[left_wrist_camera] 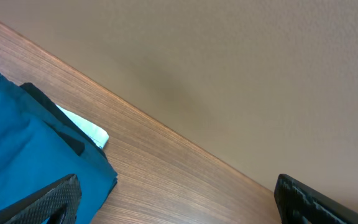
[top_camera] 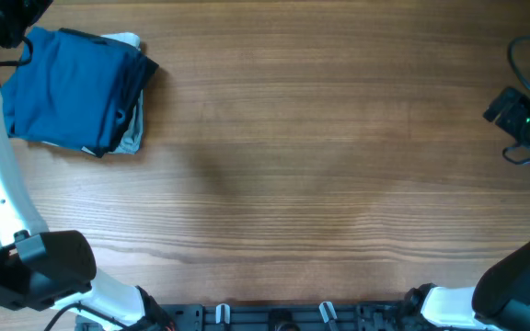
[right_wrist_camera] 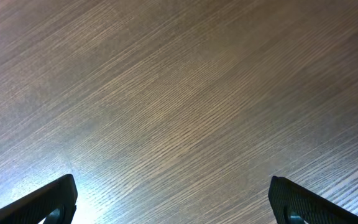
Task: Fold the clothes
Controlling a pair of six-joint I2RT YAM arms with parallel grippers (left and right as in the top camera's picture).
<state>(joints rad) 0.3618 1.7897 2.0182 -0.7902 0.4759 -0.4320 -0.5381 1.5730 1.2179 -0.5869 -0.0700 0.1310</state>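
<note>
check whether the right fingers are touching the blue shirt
Apart. Overhead, the blue shirt lies far left; in the right wrist view the right fingers hang open over bare table.

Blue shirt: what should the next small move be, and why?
Probably draw the open left hand back from the shirt. The shirt already lies folded on a light blue garment at the far-left corner of the table, the right hand is open over bare wood, and no unfolded clothing shows.
</note>
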